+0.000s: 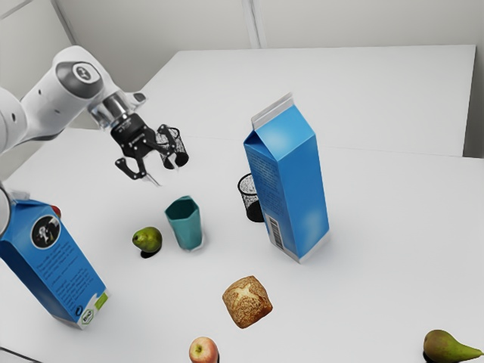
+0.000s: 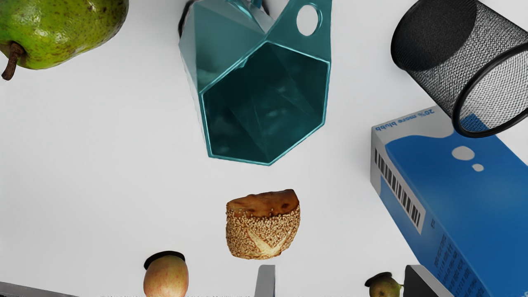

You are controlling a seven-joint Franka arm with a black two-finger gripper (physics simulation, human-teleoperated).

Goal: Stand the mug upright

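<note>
The teal angular mug point(image 1: 184, 224) stands on the table in the exterior view, its opening facing up. In the wrist view the mug's point(image 2: 264, 107) dark inside faces the camera, and a flat part with a round hole sits beside the rim. My gripper point(image 1: 165, 173) is above the table, up and to the left of the mug in the exterior view, apart from it. Its two fingers stand wide apart in the wrist view, where the gripper point(image 2: 342, 281) is open and holds nothing.
A green pear point(image 1: 147, 240) sits close beside the mug. A black mesh cup point(image 1: 252, 198) and a tall blue carton point(image 1: 289, 181) stand on its other side. Another mesh cup point(image 1: 178, 148) is behind the gripper. Bread point(image 1: 247, 302), an apple point(image 1: 203, 350) and another carton point(image 1: 57, 265) are nearer the camera.
</note>
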